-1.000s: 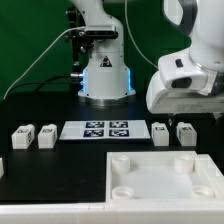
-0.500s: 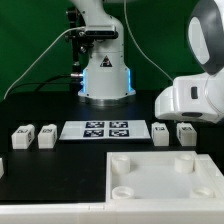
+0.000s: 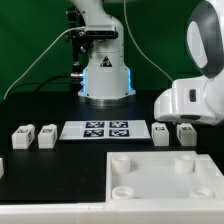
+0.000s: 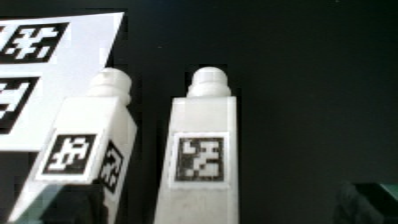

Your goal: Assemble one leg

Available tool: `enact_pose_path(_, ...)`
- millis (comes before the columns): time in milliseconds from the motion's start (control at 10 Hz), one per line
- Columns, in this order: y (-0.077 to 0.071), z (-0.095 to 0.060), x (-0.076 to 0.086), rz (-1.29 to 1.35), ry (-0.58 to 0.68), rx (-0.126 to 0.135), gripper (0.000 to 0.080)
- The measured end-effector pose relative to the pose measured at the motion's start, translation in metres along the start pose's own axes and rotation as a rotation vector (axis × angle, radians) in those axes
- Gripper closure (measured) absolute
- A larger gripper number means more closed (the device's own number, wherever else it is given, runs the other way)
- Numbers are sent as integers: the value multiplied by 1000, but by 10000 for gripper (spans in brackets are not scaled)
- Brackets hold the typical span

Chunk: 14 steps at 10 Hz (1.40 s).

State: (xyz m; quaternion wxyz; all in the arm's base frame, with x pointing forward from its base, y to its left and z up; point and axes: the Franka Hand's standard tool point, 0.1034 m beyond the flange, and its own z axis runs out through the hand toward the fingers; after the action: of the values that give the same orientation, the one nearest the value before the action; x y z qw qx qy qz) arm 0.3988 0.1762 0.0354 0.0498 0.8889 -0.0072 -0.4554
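Four small white legs with square markers lie on the black table. Two are at the exterior view's left (image 3: pixel 22 137) (image 3: pixel 46 136) and two at its right (image 3: pixel 161 133) (image 3: pixel 185 132). The arm's white hand (image 3: pixel 188 100) hangs just above the right pair and hides the fingers. In the wrist view the two right legs lie side by side, pegs pointing away. My gripper (image 4: pixel 210 205) is open, and one leg (image 4: pixel 205 140) lies between its dark fingertips (image 4: pixel 43 206). The other leg (image 4: pixel 98 130) lies beside it. The fingers touch neither leg.
The marker board (image 3: pixel 96 129) lies mid-table and shows in the wrist view (image 4: pixel 54 60) next to the legs. The large white tray with round corner sockets (image 3: pixel 150 185) fills the front right. The robot base (image 3: pixel 105 75) stands behind.
The hand moved down and toward the exterior view's right over the right pair of legs one second ago. It has kept moving slowly for the last half second.
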Motion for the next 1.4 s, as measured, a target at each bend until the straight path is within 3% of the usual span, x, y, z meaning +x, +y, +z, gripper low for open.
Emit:
enact_pose_path(500,-1,29,7,5,-24,-5,151)
enact_pose_path(1000,-2,32,9,3,-26,-6,174)
enact_pose_path(1100,-2,32,9,3,-26,-5,381)
enact_pose_path(1200,-2,32,9,3,-26,-5,381)
enact_pose_path(1300,-2,32,8,3,-28,-6,506)
enact_pose_path(1400,-2,32,8,3,-28,-6,506)
